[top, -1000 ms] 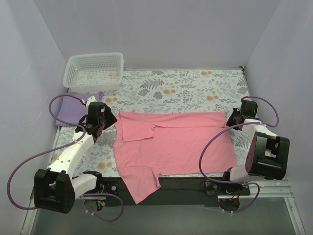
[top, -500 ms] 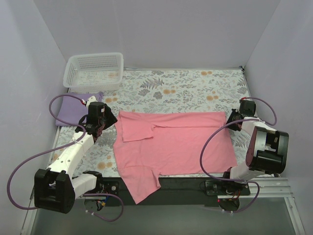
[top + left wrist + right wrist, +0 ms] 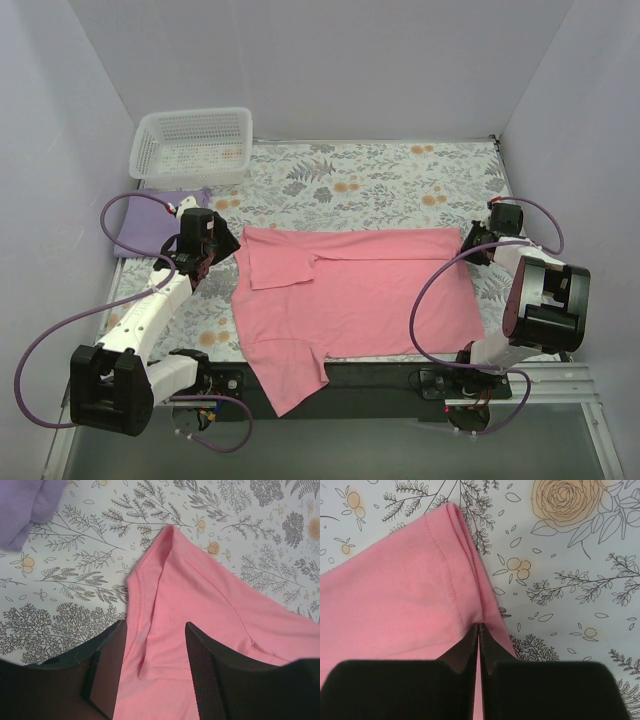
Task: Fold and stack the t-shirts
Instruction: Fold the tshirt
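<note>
Top external view: the salmon-pink short-sleeved cloth t-shirt (image 3: 350, 290) lies spread on the floral-clothed worktop (image 3: 400, 185), the left fingers (image 3: 107, 675) open astride its far-left edge, the right fingers (image 3: 462, 652) pressed together at its far-right hem.

The right gripper (image 3: 479, 629), fingers nearly together, pinches the salmon-pink t-shirt (image 3: 395, 595) at its folded hem; the floral tablecloth (image 3: 560, 580) lies ahead and rightward.
</note>
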`<state>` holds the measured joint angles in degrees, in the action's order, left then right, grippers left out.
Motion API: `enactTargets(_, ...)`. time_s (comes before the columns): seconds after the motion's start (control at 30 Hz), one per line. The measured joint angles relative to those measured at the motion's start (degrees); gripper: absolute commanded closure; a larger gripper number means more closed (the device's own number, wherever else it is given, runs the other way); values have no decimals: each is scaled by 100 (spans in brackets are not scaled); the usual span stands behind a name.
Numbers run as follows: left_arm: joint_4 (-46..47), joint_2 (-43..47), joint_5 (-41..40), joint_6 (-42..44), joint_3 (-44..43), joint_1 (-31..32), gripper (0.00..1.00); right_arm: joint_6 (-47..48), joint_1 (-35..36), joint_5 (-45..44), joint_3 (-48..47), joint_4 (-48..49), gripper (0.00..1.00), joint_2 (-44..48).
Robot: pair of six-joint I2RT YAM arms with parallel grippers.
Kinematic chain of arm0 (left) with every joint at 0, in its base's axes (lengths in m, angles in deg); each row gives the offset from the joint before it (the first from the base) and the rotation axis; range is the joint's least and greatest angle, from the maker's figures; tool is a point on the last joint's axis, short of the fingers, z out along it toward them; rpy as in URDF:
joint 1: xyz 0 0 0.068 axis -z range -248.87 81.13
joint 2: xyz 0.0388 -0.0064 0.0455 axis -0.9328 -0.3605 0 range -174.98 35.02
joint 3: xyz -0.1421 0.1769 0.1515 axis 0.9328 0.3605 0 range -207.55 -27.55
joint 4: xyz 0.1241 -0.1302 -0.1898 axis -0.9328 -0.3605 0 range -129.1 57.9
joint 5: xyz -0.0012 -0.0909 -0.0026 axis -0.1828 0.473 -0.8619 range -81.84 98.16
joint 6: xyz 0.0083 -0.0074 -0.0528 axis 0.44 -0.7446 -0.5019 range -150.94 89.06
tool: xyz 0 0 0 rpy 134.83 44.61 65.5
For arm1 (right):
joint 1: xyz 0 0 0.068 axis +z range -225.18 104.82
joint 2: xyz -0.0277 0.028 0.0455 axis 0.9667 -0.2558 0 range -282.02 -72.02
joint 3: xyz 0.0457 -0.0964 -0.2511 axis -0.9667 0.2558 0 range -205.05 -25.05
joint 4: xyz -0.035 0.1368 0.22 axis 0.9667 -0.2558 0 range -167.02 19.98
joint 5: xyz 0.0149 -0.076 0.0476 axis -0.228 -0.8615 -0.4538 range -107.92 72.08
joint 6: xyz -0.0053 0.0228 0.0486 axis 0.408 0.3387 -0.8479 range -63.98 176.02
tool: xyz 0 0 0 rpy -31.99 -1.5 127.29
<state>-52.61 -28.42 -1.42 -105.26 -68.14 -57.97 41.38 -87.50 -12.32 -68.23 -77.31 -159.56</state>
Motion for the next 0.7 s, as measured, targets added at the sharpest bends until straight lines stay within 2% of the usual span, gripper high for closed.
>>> enactTargets(0.4, 0, 0, 0, 2, 0, 0, 51, 20, 0, 33, -46, -33, 99, -7)
enactTargets(0.7, 0, 2, 0, 4, 0, 0, 51, 136, 0, -463, -236, -293, 99, 127)
